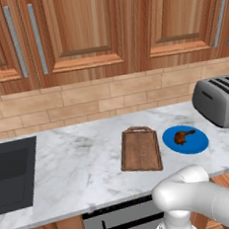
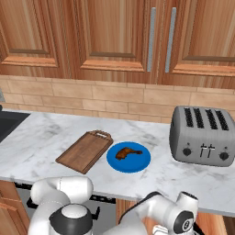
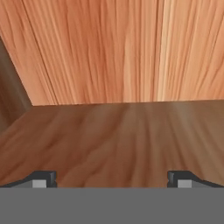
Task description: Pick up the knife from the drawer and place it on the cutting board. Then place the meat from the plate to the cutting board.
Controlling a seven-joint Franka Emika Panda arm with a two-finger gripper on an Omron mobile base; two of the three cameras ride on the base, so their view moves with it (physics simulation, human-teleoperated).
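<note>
The dark-brown cutting board [image 1: 140, 149] [image 2: 85, 151] lies bare on the marble counter, handle toward the wall. Right of it sits the blue plate [image 1: 197, 143] [image 2: 137, 161] with the meat [image 1: 183, 137] [image 2: 125, 153] on it. My arm bends down below the counter's front edge. In the hand view my gripper [image 3: 112, 179] is open, fingertips [image 3: 43, 178] wide apart with nothing between them. It faces reddish-brown wood [image 3: 113, 131] at close range, a flat face meeting an upright one. I cannot tell whether this is the drawer. The knife is hidden.
A grey toaster [image 1: 219, 100] [image 2: 202, 134] stands at the right end of the counter [image 1: 81, 159]. A dark sink [image 1: 10, 173] is sunk in at the left. Upper cabinets [image 2: 119, 32] hang above the tiled wall. A dark appliance front [image 1: 122, 222] sits under the counter.
</note>
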